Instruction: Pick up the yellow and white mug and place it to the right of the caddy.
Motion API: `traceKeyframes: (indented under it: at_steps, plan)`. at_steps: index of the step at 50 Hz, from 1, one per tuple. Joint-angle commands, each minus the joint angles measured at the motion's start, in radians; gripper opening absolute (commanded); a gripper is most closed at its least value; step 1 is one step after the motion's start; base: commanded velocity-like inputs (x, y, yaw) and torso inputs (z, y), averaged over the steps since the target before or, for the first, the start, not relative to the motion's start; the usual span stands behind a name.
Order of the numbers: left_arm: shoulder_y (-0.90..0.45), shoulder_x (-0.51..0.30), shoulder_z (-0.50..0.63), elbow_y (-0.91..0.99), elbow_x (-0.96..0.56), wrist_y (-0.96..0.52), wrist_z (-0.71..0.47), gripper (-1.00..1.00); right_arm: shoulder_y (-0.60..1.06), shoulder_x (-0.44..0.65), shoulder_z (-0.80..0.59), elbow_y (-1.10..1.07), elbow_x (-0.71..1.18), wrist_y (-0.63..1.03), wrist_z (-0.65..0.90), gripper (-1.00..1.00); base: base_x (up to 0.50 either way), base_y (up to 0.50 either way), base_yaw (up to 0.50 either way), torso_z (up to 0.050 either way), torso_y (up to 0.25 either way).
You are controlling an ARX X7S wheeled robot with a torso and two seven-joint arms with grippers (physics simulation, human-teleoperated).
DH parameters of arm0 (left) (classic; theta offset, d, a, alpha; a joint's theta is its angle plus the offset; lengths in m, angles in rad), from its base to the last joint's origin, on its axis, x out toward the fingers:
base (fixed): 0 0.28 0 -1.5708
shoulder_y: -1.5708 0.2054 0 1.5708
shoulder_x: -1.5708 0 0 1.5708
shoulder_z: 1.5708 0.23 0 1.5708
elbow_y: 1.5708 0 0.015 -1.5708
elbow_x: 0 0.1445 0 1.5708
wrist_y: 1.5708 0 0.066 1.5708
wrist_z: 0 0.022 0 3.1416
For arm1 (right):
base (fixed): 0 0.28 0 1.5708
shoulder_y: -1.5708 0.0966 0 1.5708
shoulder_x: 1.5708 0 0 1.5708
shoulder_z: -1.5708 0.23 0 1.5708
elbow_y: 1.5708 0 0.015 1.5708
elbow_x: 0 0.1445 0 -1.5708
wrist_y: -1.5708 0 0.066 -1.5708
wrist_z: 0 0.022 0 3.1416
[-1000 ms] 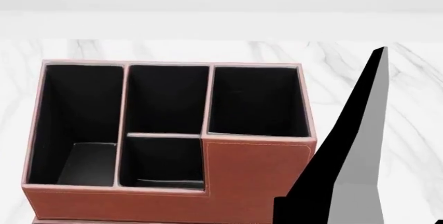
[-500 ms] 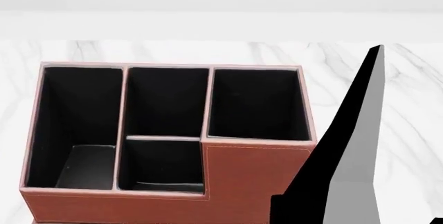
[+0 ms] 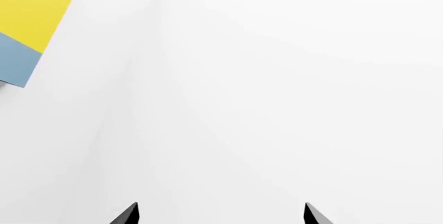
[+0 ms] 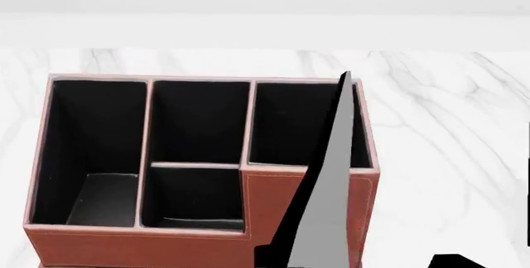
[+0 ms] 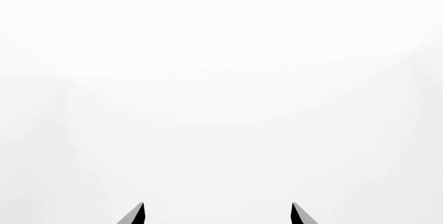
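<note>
Left wrist view: the left gripper [image 3: 220, 214] has its jaws apart, facing blank white; no mug. Head view: the book [image 4: 327, 187] has swung left across the caddy [image 4: 306, 209] on the desk [image 4: 447, 131], covering part of its right side. Right wrist view: the right gripper [image 5: 217, 214] has its jaws apart, empty; mug unseen.

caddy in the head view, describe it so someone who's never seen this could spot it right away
On the white marble table, the caddy is the large box filling the left and middle of the head view. It is reddish-brown with light stitching, a stepped front and four black-lined compartments open at the top. The only thing near it is a thin black and grey wedge crossing its right side.
</note>
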Motion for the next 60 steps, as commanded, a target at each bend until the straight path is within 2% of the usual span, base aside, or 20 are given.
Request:
traceKeyframes:
  at_steps: [1,14,22,25,32,45,55,60]
  plan:
    - [0.000,0.000,0.004,0.000,0.004,0.001,-0.002,1.00,-0.056,-0.166,0.037,0.000,0.023,0.118,0.000,1.00,0.00,0.00,0.00,0.000,0.000]
    - [0.000,0.000,0.004,0.000,0.001,-0.001,-0.002,1.00,-0.079,-0.320,0.087,0.000,0.127,0.266,0.000,1.00,0.00,0.00,0.00,0.000,0.000]
    - [0.000,0.000,-0.001,0.000,-0.004,-0.003,0.000,1.00,-0.155,-0.375,0.214,0.000,0.250,0.384,0.000,1.00,0.00,0.00,0.00,0.000,0.000]
    - [0.000,0.000,-0.003,0.000,-0.005,-0.002,0.001,1.00,-0.116,-0.414,0.176,0.000,0.303,0.347,0.000,1.00,0.00,0.00,0.00,0.000,0.000]
    - [0.000,0.000,-0.003,0.000,-0.004,-0.002,0.001,1.00,-0.154,-0.442,0.202,0.000,0.307,0.364,0.000,1.00,0.00,0.00,0.00,0.000,0.000]
    - [0.000,0.000,-0.003,0.000,-0.004,-0.001,0.002,1.00,-0.130,-0.589,0.045,0.000,0.259,0.284,0.000,1.00,0.00,0.00,0.00,0.000,0.000]
    - [0.000,0.000,-0.008,0.000,-0.008,-0.002,0.003,1.00,-0.107,-0.639,-0.033,0.000,0.246,0.206,0.000,1.00,0.00,0.00,0.00,0.000,0.000]
    - [0.000,0.000,-0.014,0.000,-0.014,-0.004,0.004,1.00,-0.115,-0.670,-0.047,0.000,0.239,0.225,0.000,1.00,0.00,0.00,0.00,0.000,0.000]
